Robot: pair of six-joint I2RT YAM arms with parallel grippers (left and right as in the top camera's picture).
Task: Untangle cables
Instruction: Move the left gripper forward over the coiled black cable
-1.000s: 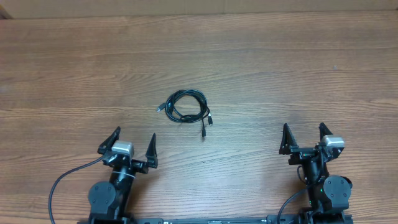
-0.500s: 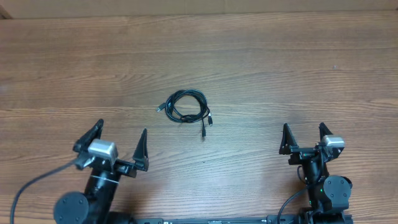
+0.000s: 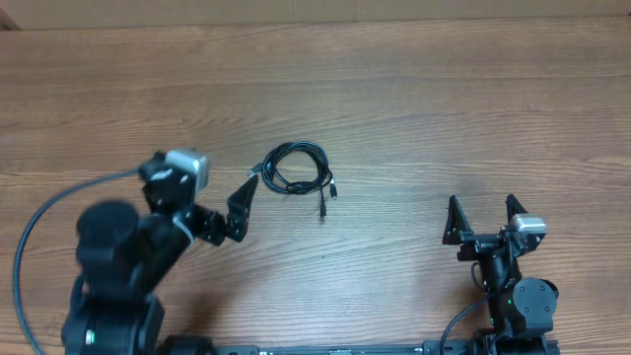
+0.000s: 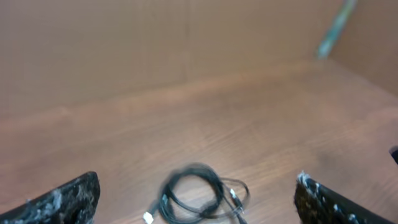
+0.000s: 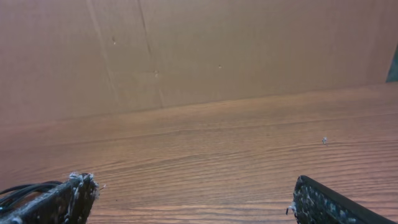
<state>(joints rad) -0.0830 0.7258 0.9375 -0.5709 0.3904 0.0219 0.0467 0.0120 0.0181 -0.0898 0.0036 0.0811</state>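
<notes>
While the cables (image 3: 296, 169) lie in a small coil mid-counter (image 3: 444, 89), the left jaws gape wide and empty high above the counter. The coil sits centred ahead between them, its longer span crosswise. The right jaws, equally wide and empty, sit well apart, so the left arm is nearer.

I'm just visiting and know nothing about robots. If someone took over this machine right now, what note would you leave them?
Left claw: open, empty, high above the table, not yet at the cables; no contact that I can see.
Right claw: open, empty, near its own base, far from the cables.
Cables: one small tangled coil in the middle of the table, plug ends sticking out.
Done: nothing untangled yet.
Left: grab the coil and pull the strands apart.
</notes>
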